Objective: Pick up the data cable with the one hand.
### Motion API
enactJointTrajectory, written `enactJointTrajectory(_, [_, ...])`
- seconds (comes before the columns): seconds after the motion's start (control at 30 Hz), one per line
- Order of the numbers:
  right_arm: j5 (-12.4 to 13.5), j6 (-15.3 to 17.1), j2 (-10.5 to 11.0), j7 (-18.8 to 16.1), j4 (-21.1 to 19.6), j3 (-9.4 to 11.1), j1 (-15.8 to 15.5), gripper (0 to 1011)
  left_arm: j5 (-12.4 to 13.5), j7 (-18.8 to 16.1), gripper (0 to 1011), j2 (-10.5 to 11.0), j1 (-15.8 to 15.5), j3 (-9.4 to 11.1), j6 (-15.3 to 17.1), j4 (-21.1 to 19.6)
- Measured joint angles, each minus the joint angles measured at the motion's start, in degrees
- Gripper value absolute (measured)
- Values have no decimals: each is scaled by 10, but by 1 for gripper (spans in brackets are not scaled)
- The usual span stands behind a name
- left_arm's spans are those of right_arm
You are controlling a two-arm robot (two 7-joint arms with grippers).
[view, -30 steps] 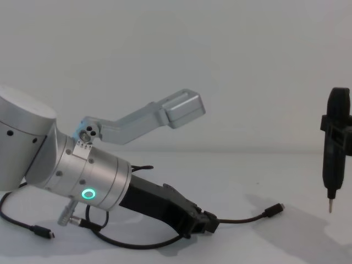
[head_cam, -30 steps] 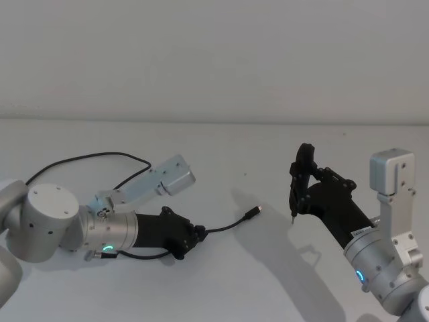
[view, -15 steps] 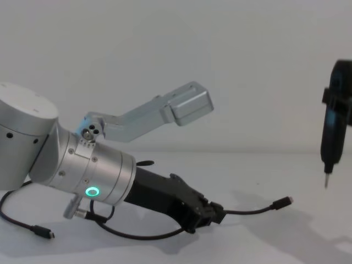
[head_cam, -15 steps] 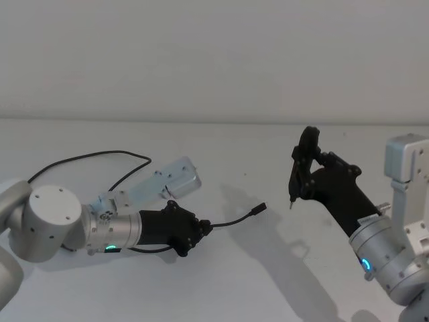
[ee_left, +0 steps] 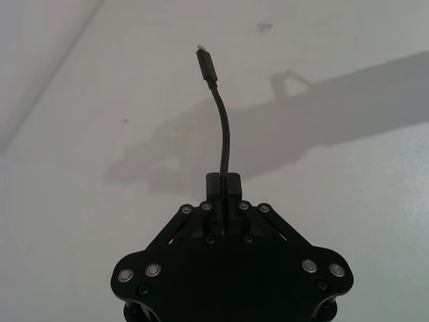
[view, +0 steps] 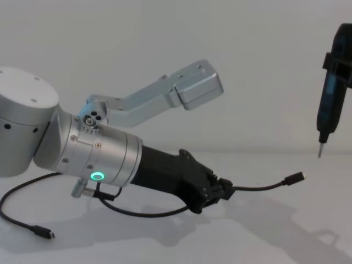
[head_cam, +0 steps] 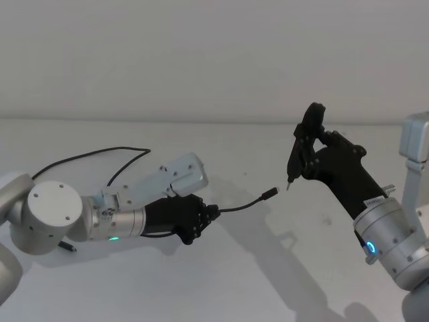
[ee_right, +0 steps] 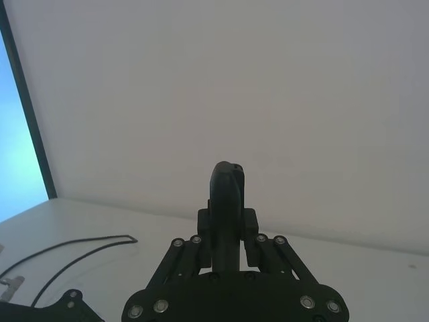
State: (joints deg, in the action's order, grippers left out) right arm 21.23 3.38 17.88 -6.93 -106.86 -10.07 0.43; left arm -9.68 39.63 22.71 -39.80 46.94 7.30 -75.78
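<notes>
One short length of the data cable juts past my left gripper, which is clenched on the cord some way behind the plug. That end hangs clear of the bench, over its middle. The pick-up looks nearly done, though the slack loop lies toward the bench's left edge. My right gripper clasps a pen-like tool, its tip close to the plug.

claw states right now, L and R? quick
Left claw: closed on the data cable, plug end sticking out ahead of it.
Right claw: closed on the pen-like tool, held above the table.
</notes>
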Motion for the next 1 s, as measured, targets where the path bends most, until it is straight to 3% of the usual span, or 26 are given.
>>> enactJointTrajectory(1.0, [-5, 7, -19, -19, 56, 5, 51, 274, 19, -6, 40, 3, -3, 0, -33, -13])
